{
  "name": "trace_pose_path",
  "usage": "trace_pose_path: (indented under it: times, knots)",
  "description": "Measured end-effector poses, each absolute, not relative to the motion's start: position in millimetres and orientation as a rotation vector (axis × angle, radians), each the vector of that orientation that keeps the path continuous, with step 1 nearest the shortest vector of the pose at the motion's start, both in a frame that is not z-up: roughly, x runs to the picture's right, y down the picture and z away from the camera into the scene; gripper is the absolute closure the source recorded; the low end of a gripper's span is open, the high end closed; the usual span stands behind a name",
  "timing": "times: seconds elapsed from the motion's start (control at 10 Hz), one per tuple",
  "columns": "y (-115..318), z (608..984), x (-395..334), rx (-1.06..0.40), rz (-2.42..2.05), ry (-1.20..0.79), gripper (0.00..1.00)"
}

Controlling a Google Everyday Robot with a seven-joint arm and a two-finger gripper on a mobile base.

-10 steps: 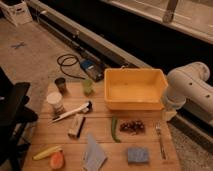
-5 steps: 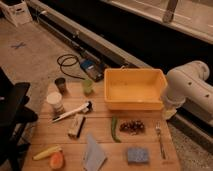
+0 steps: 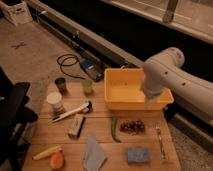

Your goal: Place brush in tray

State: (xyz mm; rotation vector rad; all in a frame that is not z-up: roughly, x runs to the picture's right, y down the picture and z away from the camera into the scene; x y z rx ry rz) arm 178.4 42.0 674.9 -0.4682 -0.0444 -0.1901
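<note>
Hand (image 3: 150,102) at the lower end of the white arm, right of centre, at the front right corner of the yellow tray (image 3: 125,103); spread wide, gripping nothing; brush (image 3: 70,112) flat on the wooden surface (image 3: 97,125), left of centre, outside the tray and well apart from the hand; dark head toward the tray, pale handle slanting down-left; white cup (image 3: 55,102) just beside the handle end; below the tray a green bean pod (image 3: 114,129), a fork (image 3: 160,140), a blue sponge (image 3: 138,155).
</note>
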Motion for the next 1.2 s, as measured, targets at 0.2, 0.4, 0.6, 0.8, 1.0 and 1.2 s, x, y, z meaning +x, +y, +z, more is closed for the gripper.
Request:
trace_pose_path:
  times: [0.2,0.4,0.6,0.8,1.0,1.2]
  knots:
    - [34,667,122,-0.393,-0.281,-0.108,0.35]
    - [36,661,98,-0.354,-0.333,-0.131,0.35]
    - [35,661,98,-0.354,-0.331,-0.131,0.35]
    - [37,667,101,-0.367,-0.323,-0.141,0.35]
    - [34,679,94,-0.366,-0.328,-0.16,0.35]
    - [27,690,69,-0.36,-0.356,-0.188,0.35]
